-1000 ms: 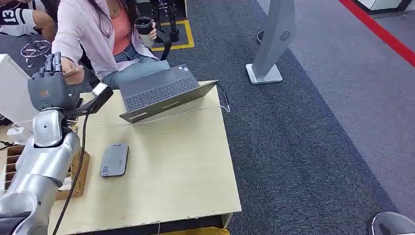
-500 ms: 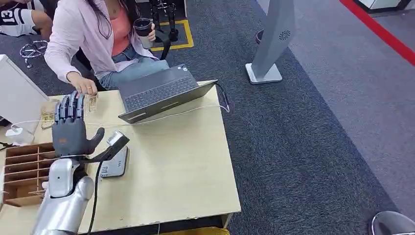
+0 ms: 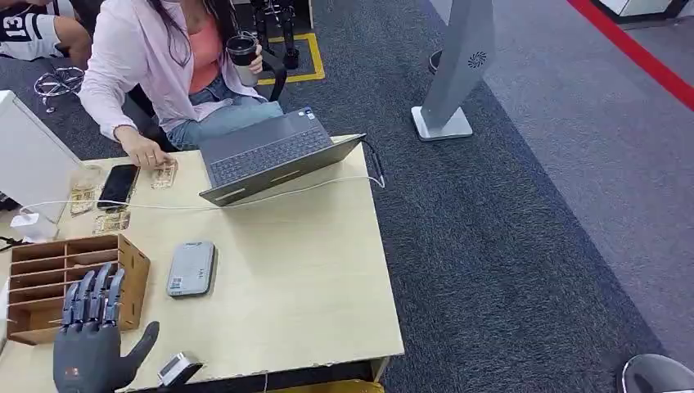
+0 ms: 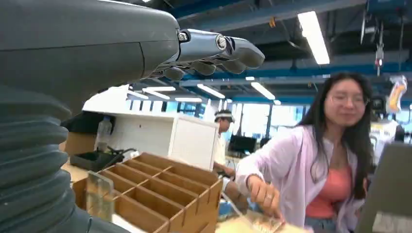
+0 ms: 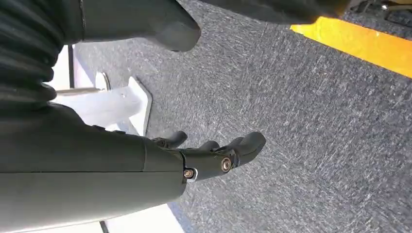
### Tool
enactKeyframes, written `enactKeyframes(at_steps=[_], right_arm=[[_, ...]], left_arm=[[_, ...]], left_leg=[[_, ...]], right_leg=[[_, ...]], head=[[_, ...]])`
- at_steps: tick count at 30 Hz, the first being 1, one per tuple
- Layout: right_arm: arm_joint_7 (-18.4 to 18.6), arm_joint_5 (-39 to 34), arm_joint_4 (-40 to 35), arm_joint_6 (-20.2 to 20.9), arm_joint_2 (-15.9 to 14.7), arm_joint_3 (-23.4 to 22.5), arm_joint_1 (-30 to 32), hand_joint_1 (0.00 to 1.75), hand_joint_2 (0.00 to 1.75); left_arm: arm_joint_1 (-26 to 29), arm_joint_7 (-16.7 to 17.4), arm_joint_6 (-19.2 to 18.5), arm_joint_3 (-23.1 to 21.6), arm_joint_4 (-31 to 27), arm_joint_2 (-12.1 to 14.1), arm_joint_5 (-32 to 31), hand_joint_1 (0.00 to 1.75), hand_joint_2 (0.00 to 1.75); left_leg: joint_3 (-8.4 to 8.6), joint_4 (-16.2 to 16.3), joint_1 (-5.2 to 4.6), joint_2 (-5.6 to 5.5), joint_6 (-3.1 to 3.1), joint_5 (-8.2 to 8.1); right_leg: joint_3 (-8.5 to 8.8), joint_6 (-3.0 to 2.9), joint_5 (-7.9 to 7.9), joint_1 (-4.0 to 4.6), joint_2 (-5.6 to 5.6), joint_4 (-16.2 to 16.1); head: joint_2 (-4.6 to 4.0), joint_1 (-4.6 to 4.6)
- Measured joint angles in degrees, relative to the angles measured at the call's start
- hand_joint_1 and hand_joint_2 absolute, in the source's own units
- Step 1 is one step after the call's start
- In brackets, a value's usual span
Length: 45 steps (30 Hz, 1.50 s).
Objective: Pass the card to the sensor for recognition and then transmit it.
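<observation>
Now, nearest the robot at seven o'clock on the table (image 3: 311,278), the left hand (image 3: 92,344) sits low by the near edge, fingers straight and spread, palm holding nothing; a second ago it was raised high at ten o'clock toward the seated person, half a second ago it was over the middle of the table, so it has drawn back and down. The wrist view confirms the left hand (image 4: 209,51) is flat and empty above the slotted box. Right hand (image 5: 214,155): hanging over grey carpet, fingers open and nearly straight, nothing in them. Wooden slotted box (image 3: 69,282): just beyond the left hand at eight o'clock, one pale card standing in a slot in the wrist view. Grey sensor (image 3: 191,268): flat on the table near the box, nothing on it. Farther, at ten to eleven o'clock: a black phone (image 3: 119,185) and pale cards (image 3: 164,175) lying on the tabletop, the person's hand (image 3: 147,155) resting at the card nearest the laptop (image 3: 270,155). Judgement: the card appears handed over and now lies under the person's hand, so the pass looks complete and the arm is retiring. Farthest, at one o'clock: a grey floor stand (image 3: 458,74).
</observation>
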Motion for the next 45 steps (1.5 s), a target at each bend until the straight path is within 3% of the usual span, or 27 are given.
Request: enactKeyframes(at_steps=[8, 14, 17, 25, 45], right_arm=[[-0.41, -0.24, 0.00, -0.20, 0.07, -0.50, -0.02, 0.00, 1.75], [-0.50, 0.11, 0.00, -0.15, 0.24, -0.55, -0.05, 0.00, 1.75], [-0.53, 0.24, 0.00, -0.15, 0.28, -0.57, -0.07, 0.00, 1.75], [-0.63, 0.46, 0.00, -0.13, 0.39, -0.57, -0.07, 0.00, 1.75], [-0.63, 0.46, 0.00, -0.13, 0.46, -0.57, -0.09, 0.00, 1.75]], left_arm=[[3.00, 0.88, -2.78, 1.20, -3.06, 0.79, -0.70, 0.00, 1.75], [2.46, 6.43, -13.72, 2.17, -2.89, 2.61, -2.87, 0.00, 1.75], [1.43, 7.83, -16.27, 2.84, -2.43, 3.61, -3.32, 0.00, 1.75], [0.34, 9.79, -17.93, 4.59, -1.97, 4.38, -3.11, 0.00, 1.75], [0.16, 9.84, -17.95, 5.49, -1.93, 4.79, -3.04, 0.00, 1.75]], left_leg=[[0.01, 0.00, 0.01, -0.11, 0.00, 0.04], [0.01, 0.00, 0.01, -0.12, 0.00, 0.04], [0.01, 0.00, 0.02, -0.12, -0.01, 0.05], [0.00, 0.01, 0.01, -0.12, 0.00, 0.04], [0.00, 0.01, 0.01, -0.13, 0.00, 0.04]], right_leg=[[0.03, -0.01, 0.01, 0.00, -0.08, 0.00], [0.02, -0.01, 0.01, 0.00, -0.09, 0.00], [0.03, -0.01, 0.01, 0.00, -0.09, 0.00], [0.02, -0.01, 0.01, 0.00, -0.09, 0.00], [0.02, -0.01, 0.01, 0.00, -0.09, 0.00]], head=[[0.00, 0.00], [0.00, -0.02], [0.00, -0.02], [0.00, -0.02], [0.00, 0.00]])
